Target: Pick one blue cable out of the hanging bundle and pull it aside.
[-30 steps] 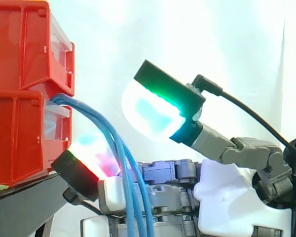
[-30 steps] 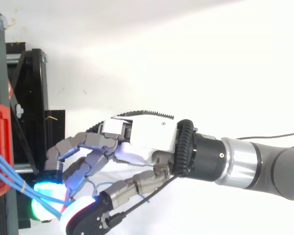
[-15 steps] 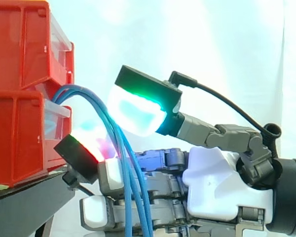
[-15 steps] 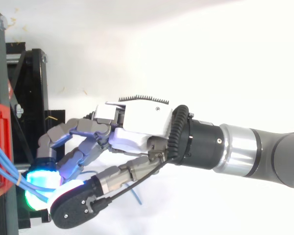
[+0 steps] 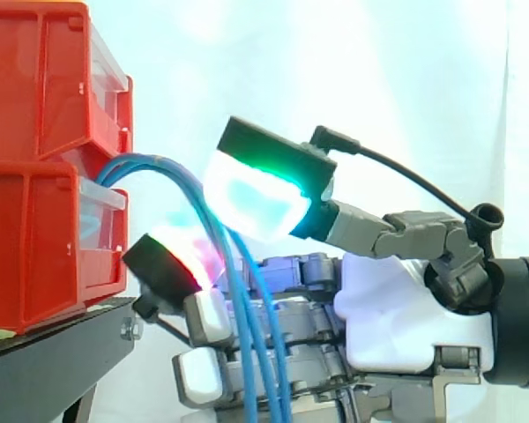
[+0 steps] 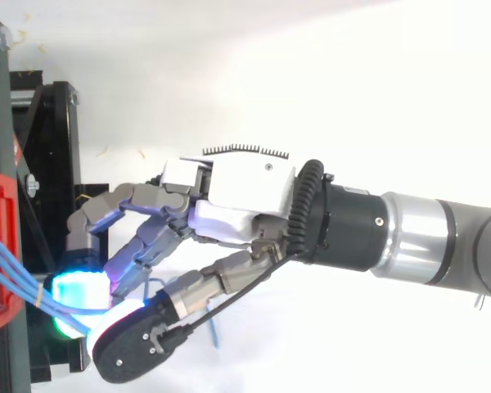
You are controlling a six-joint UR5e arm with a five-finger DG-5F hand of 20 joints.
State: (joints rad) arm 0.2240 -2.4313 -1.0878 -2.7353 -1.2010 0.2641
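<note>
Two stacked red bins [image 5: 37, 251] rest on the black stand [image 5: 48, 359].

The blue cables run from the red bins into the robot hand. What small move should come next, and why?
Probably a slow, short pull of the robot hand away from the red bins, as a test. Several blue cables arch together from the bins into the hand, so a small pull should show whether only one follows.

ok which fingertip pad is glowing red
The lower pad of the hand, between the red bins and the blue cables, glows red; the upper pad glows green and cyan.
</note>
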